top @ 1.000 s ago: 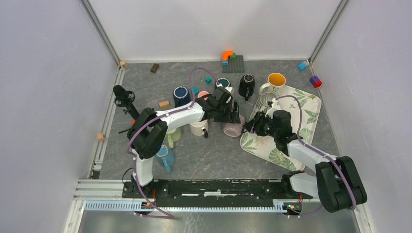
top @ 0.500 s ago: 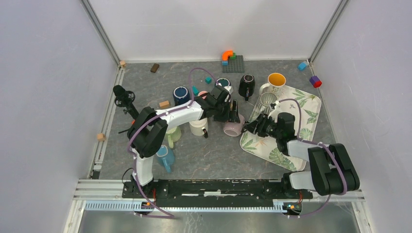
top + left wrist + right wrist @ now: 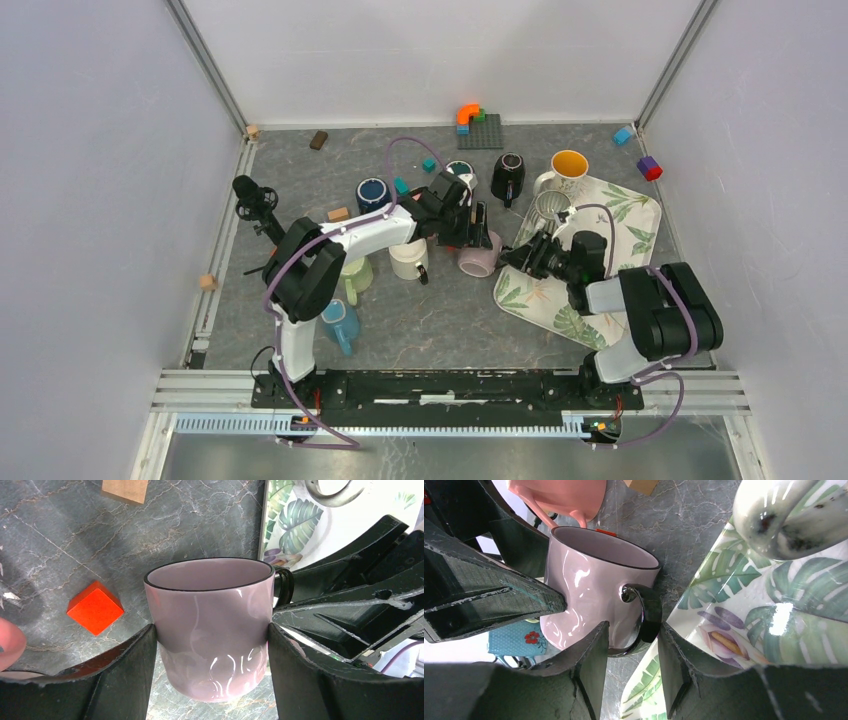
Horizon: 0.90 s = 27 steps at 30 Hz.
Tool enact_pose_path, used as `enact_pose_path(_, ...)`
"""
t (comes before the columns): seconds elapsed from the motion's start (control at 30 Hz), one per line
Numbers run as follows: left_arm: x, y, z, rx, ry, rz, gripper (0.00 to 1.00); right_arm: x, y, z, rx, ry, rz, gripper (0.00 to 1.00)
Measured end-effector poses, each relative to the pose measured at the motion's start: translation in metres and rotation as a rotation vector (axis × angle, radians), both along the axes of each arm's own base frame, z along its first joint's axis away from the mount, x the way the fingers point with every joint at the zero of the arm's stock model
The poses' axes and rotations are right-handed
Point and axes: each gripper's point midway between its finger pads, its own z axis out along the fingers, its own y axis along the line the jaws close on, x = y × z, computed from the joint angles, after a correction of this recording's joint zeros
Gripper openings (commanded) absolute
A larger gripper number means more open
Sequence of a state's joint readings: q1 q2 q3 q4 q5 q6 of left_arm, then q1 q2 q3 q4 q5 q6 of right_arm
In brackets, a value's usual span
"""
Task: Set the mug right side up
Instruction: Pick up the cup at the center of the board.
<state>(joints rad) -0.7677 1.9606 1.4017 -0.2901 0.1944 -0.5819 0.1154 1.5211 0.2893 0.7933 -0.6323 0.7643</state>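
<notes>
My left tool (image 3: 211, 630) clamps the sides of the lilac mug (image 3: 212, 595), my right tool (image 3: 633, 630) straddles its black handle (image 3: 650, 615), pinching or not I cannot tell, mid grey bench (image 3: 200, 520), just beside the leaf-print tray (image 3: 734, 645).

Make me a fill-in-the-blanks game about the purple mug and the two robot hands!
1. The lilac mug has a handle coloured ____.
2. The left gripper squeezes the sides of the ____.
3. The right gripper has a finger on each side of the mug's ____.
4. The tray beside the mug is printed with green ____.

Missing words: black; mug; handle; leaves.
</notes>
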Motion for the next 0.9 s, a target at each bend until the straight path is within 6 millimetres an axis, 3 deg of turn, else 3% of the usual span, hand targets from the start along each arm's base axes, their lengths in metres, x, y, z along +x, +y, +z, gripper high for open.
enact_pose_path(0.33,0.005,-0.002,0.0,-0.007,0.007,-0.017,0.17,0.007,0.004,-0.003,0.05,0.021,-0.005,0.42)
enact_pose_path(0.47,0.006,-0.002,0.0,-0.009,0.013,-0.021,0.17,0.01,0.004,-0.004,0.065,0.03,-0.013,0.32)
enact_pose_path(0.63,0.003,0.0,0.001,-0.01,0.03,-0.033,0.24,0.013,0.003,-0.004,0.102,0.068,-0.044,0.02)
enact_pose_path(0.9,-0.002,0.002,0.01,0.003,0.038,-0.066,0.4,0.017,0.0,0.009,0.052,-0.007,-0.037,0.0)
